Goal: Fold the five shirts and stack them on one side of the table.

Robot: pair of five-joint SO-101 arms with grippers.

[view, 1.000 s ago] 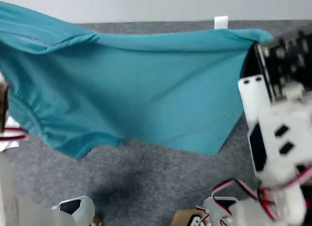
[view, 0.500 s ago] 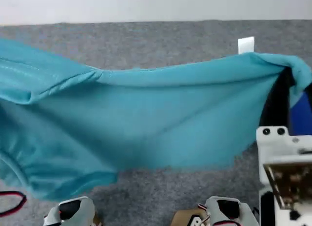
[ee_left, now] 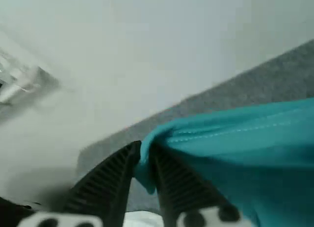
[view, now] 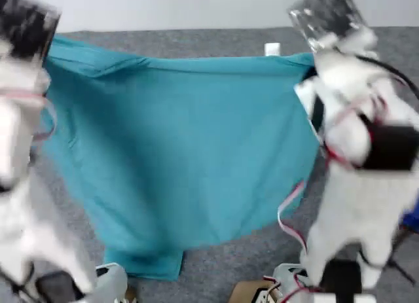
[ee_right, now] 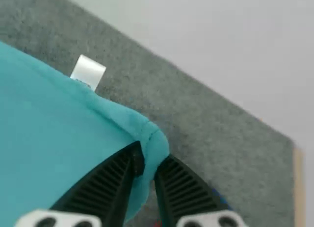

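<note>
From above, a blue-green shirt (view: 183, 159) hangs in the air, spread wide between the left arm (view: 19, 139) and the right arm (view: 353, 133). Each arm has one top corner. The bottom of the shirt hangs down close to the gray tabletop (view: 262, 250). A small white tag (view: 272, 50) sticks up at the top edge. This shirt is not folded yet. I think most of the job is left: it has to be laid flat, folded and put on a pile at one side, and so do any other shirts not yet folded.

From the left wrist, the left end effector (ee_left: 143, 151) is pinched on a bunched corner of the shirt. Its two black fingers sit close together with cloth squeezed between them. The rest of the shirt stretches away from it over the tabletop.

From the right wrist, the right end effector (ee_right: 149, 161) is pinched on the other corner in the same way. The cloth folds over right at its tips, and the white tag is near.
</note>
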